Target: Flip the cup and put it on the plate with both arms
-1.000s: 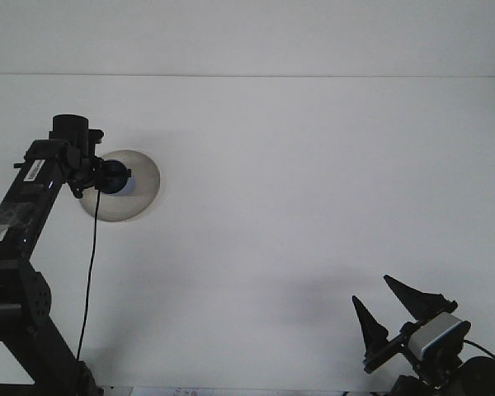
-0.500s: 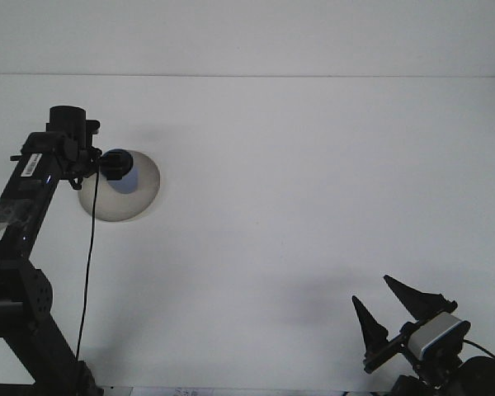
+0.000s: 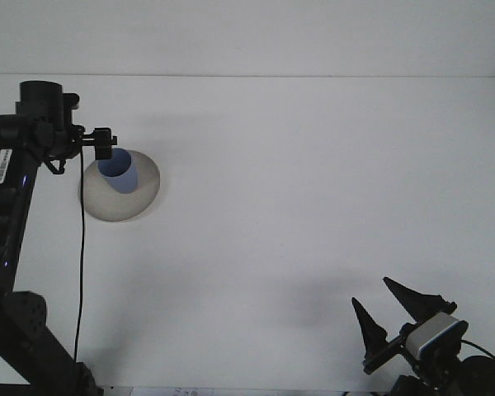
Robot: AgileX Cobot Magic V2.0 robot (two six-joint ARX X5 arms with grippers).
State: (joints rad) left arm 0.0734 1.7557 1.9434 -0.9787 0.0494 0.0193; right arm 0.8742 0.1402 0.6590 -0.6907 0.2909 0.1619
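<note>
Two arms appear in my front view over the white tabletop (image 3: 313, 181). The blue cup (image 3: 119, 172) stands mouth-up on the grey plate (image 3: 140, 198), at the left of the surface. My left gripper (image 3: 104, 145) is above the cup's upper rim; I cannot tell whether it is spread or closed from this angle. My right gripper (image 3: 389, 307) rests low at the near right edge, well apart from the plate, its two dark fingers (image 3: 368, 323) spread wide and holding nothing.
</note>
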